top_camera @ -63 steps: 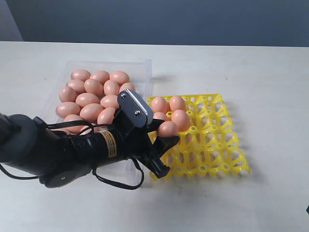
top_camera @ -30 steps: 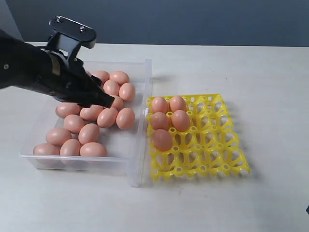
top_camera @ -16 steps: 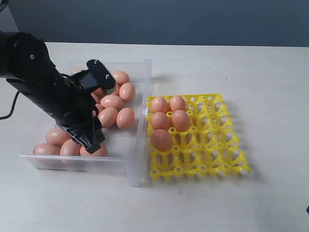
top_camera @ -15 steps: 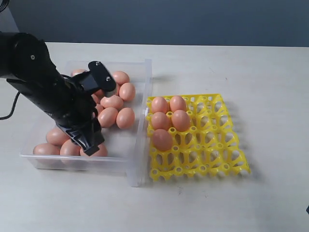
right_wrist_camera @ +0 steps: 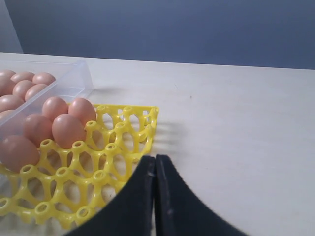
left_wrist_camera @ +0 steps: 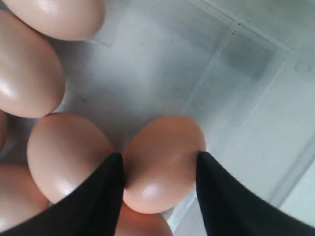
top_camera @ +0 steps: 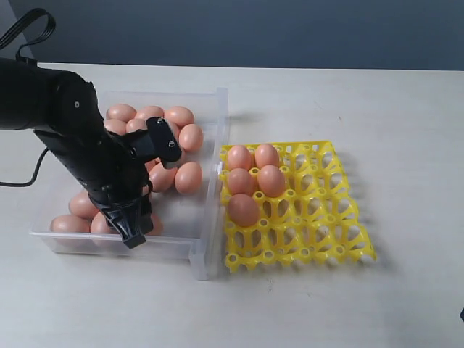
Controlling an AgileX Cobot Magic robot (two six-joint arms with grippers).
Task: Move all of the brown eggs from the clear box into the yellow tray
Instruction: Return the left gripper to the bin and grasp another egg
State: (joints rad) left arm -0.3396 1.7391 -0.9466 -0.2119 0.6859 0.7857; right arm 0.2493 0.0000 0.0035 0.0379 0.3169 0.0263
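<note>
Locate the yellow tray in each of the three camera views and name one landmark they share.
Exterior view: the yellow tray lies right of centre on the table, against the clear box.
Left wrist view: not in it; only brown eggs and the box floor show.
Right wrist view: the tray fills the lower left, ahead of the right hand.
Shared landmark: the clear box, whose wall shows in all three views.

**Where things sit on your desk**

On your desk [top_camera: 406, 109], the clear box [top_camera: 210, 123] lies left of the yellow tray [top_camera: 341, 232], their sides touching. Most brown eggs [top_camera: 187, 177] crowd the box's far and left parts. Five more fill the tray's cups nearest the box. Your left claw [top_camera: 133, 233] hangs at the box's near edge, one egg [left_wrist_camera: 162, 162] between its fingers.
</note>
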